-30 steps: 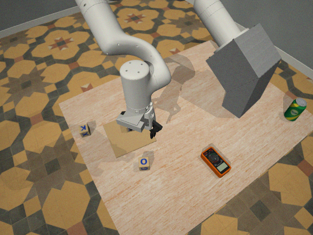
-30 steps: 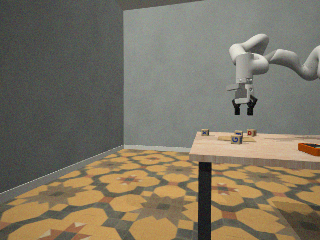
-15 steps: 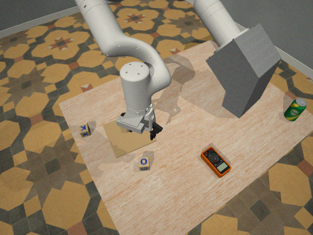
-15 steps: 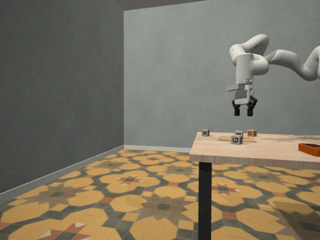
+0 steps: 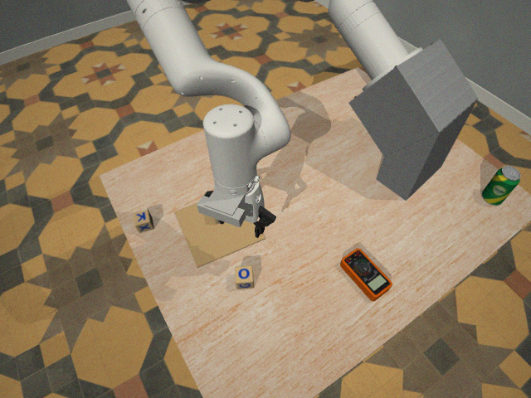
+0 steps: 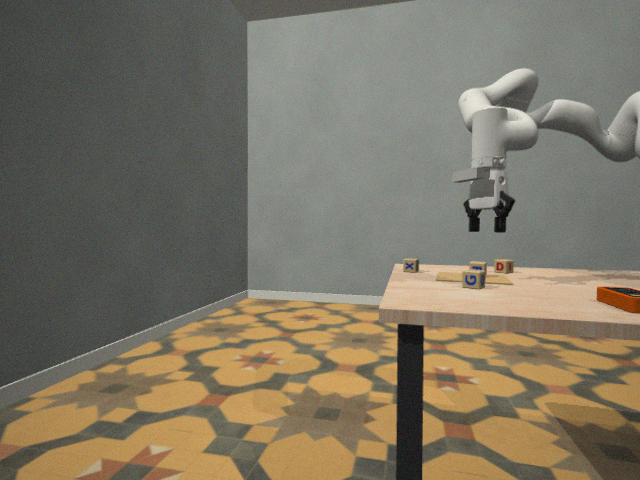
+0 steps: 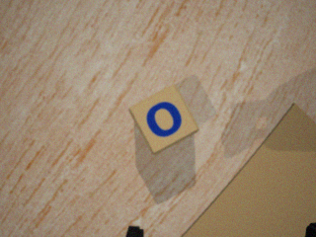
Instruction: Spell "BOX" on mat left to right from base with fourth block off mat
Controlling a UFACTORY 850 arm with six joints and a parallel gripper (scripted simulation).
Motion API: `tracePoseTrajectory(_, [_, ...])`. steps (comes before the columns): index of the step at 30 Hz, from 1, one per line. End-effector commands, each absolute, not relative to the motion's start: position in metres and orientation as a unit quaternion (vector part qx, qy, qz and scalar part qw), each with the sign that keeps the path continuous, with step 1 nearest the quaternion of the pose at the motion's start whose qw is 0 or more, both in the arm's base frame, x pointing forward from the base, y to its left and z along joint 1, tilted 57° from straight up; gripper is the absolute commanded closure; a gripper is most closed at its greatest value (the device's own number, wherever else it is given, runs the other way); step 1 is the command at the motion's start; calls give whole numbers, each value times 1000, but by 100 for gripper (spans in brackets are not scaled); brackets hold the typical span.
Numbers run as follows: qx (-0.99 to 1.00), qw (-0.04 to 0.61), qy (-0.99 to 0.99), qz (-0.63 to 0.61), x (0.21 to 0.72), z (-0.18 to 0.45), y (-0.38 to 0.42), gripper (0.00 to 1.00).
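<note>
Gripper (image 6: 485,224) hangs high above the table (image 5: 299,325), fingers spread wide, nothing between them. It sits over the mat's (image 5: 206,248) edge nearest the O block (image 5: 244,274), which stands off the mat, just beside that edge, toward the table's long edge on the multimeter (image 5: 365,274) side. In the wrist view the O block (image 7: 164,118) is near centre, O up, its square rotated against the frame; the mat's corner (image 7: 267,197) shows lower right.

Block with K on top (image 5: 144,220) stands off the mat near the table's left corner in the top view. 1 block on the mat (image 6: 478,266) is hidden under the wrist in the top view; its top letter cannot be read now. Another block showing a red D side (image 6: 503,266) stands behind the mat in the exterior view.

Step in hand, likely: line up on the O block for a pick. Doing it well:
- centre over the block before descending
- turn the wrist so the fingers face 2 flat sides, not corners
- descend straight, close low on the block
- keep O on top, upright as read from the base
- place it fully on the mat, close beside its neighbour.

Soda can (image 5: 500,185) is far off, near the opposite corner; no interference.
</note>
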State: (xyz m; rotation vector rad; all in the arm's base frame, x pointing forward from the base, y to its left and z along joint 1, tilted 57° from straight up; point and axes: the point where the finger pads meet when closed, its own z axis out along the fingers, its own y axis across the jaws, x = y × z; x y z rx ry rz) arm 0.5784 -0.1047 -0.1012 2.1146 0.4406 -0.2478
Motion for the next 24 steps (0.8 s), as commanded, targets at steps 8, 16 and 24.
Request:
tracePoseTrajectory(8, [861,465,180,-100,579,-101,-104,0])
tracePoseTrajectory(16, [861,465,179,-100,579,-100,-105,0])
tracePoseTrajectory(24, [861,465,179,-100,558,-23,-152,0])
